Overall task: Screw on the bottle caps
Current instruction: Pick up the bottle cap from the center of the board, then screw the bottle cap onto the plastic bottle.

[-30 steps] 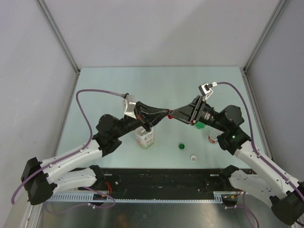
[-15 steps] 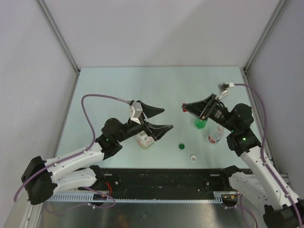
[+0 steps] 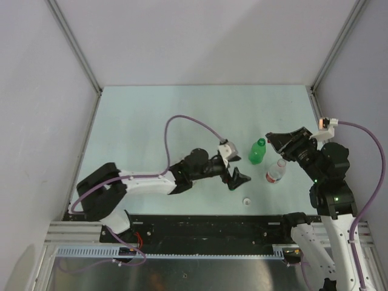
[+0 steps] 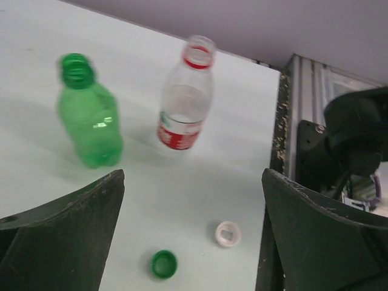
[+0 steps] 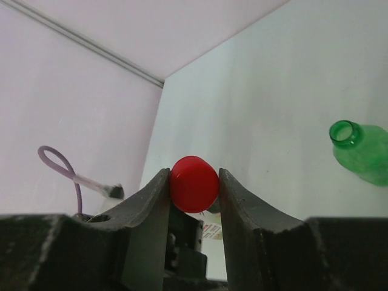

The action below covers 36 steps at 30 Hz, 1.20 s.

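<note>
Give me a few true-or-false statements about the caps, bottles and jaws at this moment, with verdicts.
1. The right jaws clamp the small round red plastic cap. True.
2. The green plastic bottle is capped. False: its neck is open, and the small round green plastic cap lies on the table.
3. The left jaws stand open, holding nothing. True.
4. The small round white plastic cap sits on the clear red-labelled plastic bottle. False: it lies on the table near the green cap.

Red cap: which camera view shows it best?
The right wrist view: the red cap is central and close, pinched in the right hand. The top view shows it only as a small speck, and the left wrist view lacks it.
</note>
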Tool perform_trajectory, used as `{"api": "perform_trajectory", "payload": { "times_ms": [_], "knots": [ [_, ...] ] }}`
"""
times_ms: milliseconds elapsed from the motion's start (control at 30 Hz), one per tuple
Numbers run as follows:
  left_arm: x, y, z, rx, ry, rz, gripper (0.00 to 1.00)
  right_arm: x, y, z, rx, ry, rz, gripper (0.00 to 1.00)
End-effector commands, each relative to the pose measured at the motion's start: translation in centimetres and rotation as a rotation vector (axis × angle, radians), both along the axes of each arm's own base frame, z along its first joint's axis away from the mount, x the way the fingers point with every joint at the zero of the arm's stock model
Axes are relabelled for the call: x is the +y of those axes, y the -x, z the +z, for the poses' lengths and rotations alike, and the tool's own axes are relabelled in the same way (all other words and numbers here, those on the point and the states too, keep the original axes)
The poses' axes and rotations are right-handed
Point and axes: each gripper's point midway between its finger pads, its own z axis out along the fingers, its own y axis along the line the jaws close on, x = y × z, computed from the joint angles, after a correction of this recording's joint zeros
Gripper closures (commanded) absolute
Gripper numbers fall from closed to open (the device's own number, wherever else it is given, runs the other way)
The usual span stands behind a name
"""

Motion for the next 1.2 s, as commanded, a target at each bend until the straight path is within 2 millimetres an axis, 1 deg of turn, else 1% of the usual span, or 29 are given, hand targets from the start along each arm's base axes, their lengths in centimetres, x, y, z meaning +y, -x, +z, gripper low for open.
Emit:
{"api": "perform_trajectory", "payload": {
  "times_ms": [0, 33, 100, 200, 333, 467, 567, 633, 700, 800, 900, 1000, 1167],
  "knots": [
    [-3.5, 1.1, 1.2, -0.119, 0.064, -0.049, 0.01, -1.4, 0.8, 0.1, 0.012, 0.05, -0.061, 0.77],
    [-4.0, 1.1, 0.6, -0.111, 0.069, -0.051, 0.01, -1.6, 0.9, 0.1, 0.012, 0.053, -0.068, 0.77],
    [-4.8, 0.3, -0.6, -0.102, 0.07, -0.025, 0.01, -1.8, 1.0, 0.1, 0.011, 0.053, -0.08, 0.76],
    [-5.6, -0.8, -1.6, -0.106, 0.071, 0.014, 0.01, -1.8, 1.0, 0.2, 0.012, 0.044, -0.083, 0.76],
    [-6.9, -2.1, -2.0, -0.124, 0.092, 0.048, 0.0, -1.8, 1.1, 0.4, -0.002, 0.048, -0.083, 0.76],
    [-8.8, -2.7, -2.6, -0.13, 0.111, 0.018, 0.0, -2.5, 0.8, 0.3, -0.008, 0.076, -0.117, 0.76],
    [-10.0, -2.7, -3.1, -0.167, 0.115, 0.001, 0.0, -2.5, 0.9, 0.5, -0.024, 0.088, -0.112, 0.76],
    [-10.8, -2.4, -3.8, -0.173, 0.115, -0.017, 0.01, -2.5, 1.0, 0.6, -0.037, 0.103, -0.102, 0.76],
    [-11.6, -2.1, -4.6, -0.183, 0.11, -0.025, 0.01, -2.8, 1.1, 0.5, -0.041, 0.12, -0.116, 0.76],
    [-12.1, -2.4, -5.7, -0.196, 0.093, -0.013, 0.0, -3.2, 1.1, 0.3, -0.044, 0.144, -0.133, 0.76],
    [-12.8, -2.1, -6.6, -0.195, 0.088, -0.043, 0.01, -3.4, 1.1, 0.2, -0.051, 0.168, -0.135, 0.75],
    [-13.6, -2.1, -7.3, -0.204, 0.084, -0.05, 0.01, -3.5, 1.1, 0.0, -0.052, 0.191, -0.137, 0.75],
    [-14.7, -2.4, -7.7, -0.206, 0.091, -0.053, 0.0, -3.6, 1.0, 0.0, -0.064, 0.215, -0.131, 0.75]
  ]
}}
